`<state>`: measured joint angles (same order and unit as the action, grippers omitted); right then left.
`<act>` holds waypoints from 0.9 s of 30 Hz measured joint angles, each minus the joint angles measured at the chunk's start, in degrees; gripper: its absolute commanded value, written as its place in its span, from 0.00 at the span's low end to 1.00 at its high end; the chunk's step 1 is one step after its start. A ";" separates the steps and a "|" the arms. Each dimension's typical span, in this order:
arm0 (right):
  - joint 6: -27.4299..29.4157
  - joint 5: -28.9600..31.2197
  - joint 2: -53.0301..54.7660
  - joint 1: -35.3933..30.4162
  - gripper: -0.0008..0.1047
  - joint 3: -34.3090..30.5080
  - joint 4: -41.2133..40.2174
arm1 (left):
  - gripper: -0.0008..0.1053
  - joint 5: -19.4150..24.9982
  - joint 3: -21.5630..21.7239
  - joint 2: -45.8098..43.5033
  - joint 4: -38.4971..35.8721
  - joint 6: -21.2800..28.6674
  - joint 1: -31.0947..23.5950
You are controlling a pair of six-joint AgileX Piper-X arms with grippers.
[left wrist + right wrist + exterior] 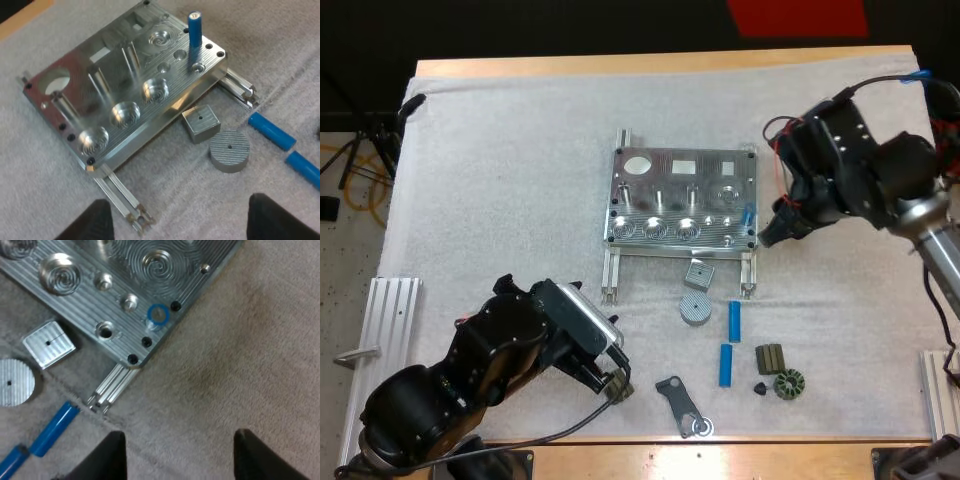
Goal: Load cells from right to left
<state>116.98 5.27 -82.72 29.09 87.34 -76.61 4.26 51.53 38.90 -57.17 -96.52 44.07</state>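
Note:
The metal fixture [682, 200] lies mid-mat. One blue cylinder [748, 213] stands upright in a hole at the fixture's near right corner; the left wrist view shows it from the side [194, 31], the right wrist view from above [158, 315]. Two more blue cylinders [734, 320] [726, 365] lie on the mat in front of the fixture. My right gripper [772, 232] hovers just right of the standing cylinder, open and holding nothing [177, 460]. My left gripper [613, 385] is high near the front edge, open [180, 225], well short of the fixture [130, 95].
A square metal block [699, 273] and a ribbed round disc [695, 309] sit in front of the fixture. Small dark parts [770, 358] [788, 384] lie right of the loose cylinders, and a black bracket [682, 405] lies near the front edge. Aluminium rails [390, 320] flank the mat.

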 measured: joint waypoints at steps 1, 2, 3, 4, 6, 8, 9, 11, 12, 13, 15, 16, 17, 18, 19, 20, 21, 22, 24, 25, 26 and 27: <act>0.00 -0.29 0.27 0.00 0.46 0.00 -0.27 | 0.54 -0.12 0.00 0.00 -0.02 0.29 0.00; 0.00 -0.67 1.05 0.00 0.46 0.00 -0.66 | 0.54 -0.13 0.00 0.00 -0.02 1.45 0.00; 0.00 -0.94 1.75 0.00 0.46 0.00 -1.01 | 0.54 -0.26 0.00 0.00 -0.02 2.16 0.00; 0.00 -1.10 2.04 0.00 0.46 0.00 -1.26 | 0.54 -0.26 0.00 0.00 -0.02 2.52 0.00; -1.09 -1.12 3.29 0.00 0.46 -0.53 -1.67 | 0.54 -0.26 0.00 0.00 0.09 4.81 0.00; -1.27 -1.53 4.67 0.00 0.46 -1.77 -1.71 | 0.54 -0.26 0.00 0.00 0.06 5.91 0.00; -1.24 -2.15 5.44 0.00 0.46 -3.03 -1.71 | 0.54 -0.26 0.00 0.00 0.18 6.64 0.00; -1.24 -2.44 6.73 0.00 0.46 -5.00 -1.88 | 0.54 -0.26 0.00 0.00 0.34 7.32 0.00; -1.24 -2.42 7.48 0.00 0.46 -6.59 -1.96 | 0.54 -0.26 0.00 0.00 0.34 7.43 0.00; -1.24 -2.42 7.84 0.00 0.46 -7.45 -1.97 | 0.54 -0.26 0.00 0.00 0.34 7.42 0.00; -1.66 -2.42 9.22 0.00 0.46 -10.35 -2.10 | 0.54 -0.92 0.00 0.00 0.34 7.55 0.00; -1.80 -2.42 9.62 0.00 0.46 -11.03 -2.08 | 0.54 -1.07 0.00 0.00 0.34 7.58 0.00; -2.38 -2.55 10.47 0.00 0.46 -12.34 -2.08 | 0.54 -1.27 0.00 0.00 0.57 7.69 0.00; -2.43 -2.55 11.24 0.00 0.46 -13.54 -2.08 | 0.54 -1.36 0.00 0.00 0.81 7.70 0.00; -2.39 -2.55 11.74 0.00 0.46 -14.11 -2.08 | 0.53 -1.32 0.00 0.00 0.97 7.70 0.00; -2.58 -2.55 12.79 0.00 0.46 -14.98 -1.91 | 0.53 -1.45 0.00 0.43 1.16 7.70 0.00; -2.60 -2.55 13.92 0.00 0.46 -15.90 -1.60 | 0.53 -1.52 0.00 0.82 1.24 7.70 0.00; -2.60 -2.55 14.52 0.00 0.46 -16.32 -1.46 | 0.53 -1.49 0.00 1.09 1.22 7.70 0.00; -2.60 -2.55 16.62 0.00 0.46 -17.56 -0.91 | 0.53 -1.85 0.00 2.79 1.45 6.35 0.00; -2.60 -2.55 17.19 0.00 0.46 -17.83 -0.77 | 0.53 -2.22 0.00 3.22 1.49 5.77 0.00; -2.60 -2.55 18.21 0.00 0.46 -18.13 -0.75 | 0.53 -2.66 0.00 4.08 1.64 4.31 0.00; -2.60 -2.55 18.98 0.00 0.46 -18.28 -0.75 | 0.53 -3.42 0.00 5.08 1.63 2.80 0.00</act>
<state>114.38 2.73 -63.74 29.09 69.06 -77.36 0.84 51.53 43.98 -55.54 -93.72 44.07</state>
